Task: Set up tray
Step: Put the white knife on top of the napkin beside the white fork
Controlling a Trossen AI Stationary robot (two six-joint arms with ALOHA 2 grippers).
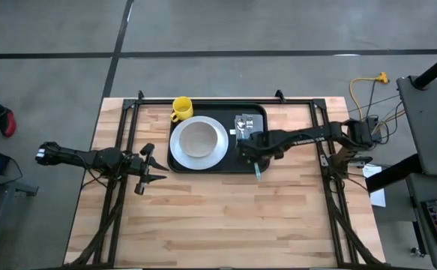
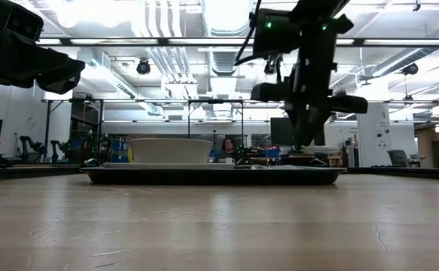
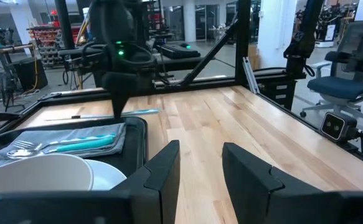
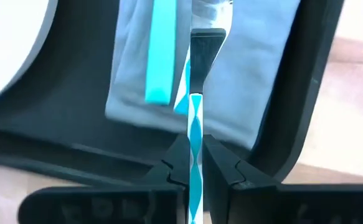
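Observation:
The black tray [image 1: 218,168] lies at the table's far middle. On it stand a white plate [image 1: 217,154] with a bowl [image 1: 198,139], and to their right a grey napkin [image 4: 243,74] with a teal-handled utensil [image 4: 162,50] on top. My right gripper [image 1: 257,159] hangs over the tray's near right part, shut on a utensil with a blue-and-white striped handle [image 4: 195,124]. My left gripper [image 1: 154,163] waits open over the table left of the tray. My right gripper pinches the striped handle [image 4: 195,155] between its two fingers, which point steeply down from above and lie across it. The utensil lies about level and clear of the tray. Its metal end [image 4: 206,46] is over the napkin; the handle's free end [image 1: 258,176] passes the tray's near rim.
A yellow mug [image 1: 181,109] stands at the tray's far left corner. Bare wooden tabletop [image 1: 225,225] lies on the tray's near side. Black frame rails [image 1: 203,100] run along the table's far edge and sides.

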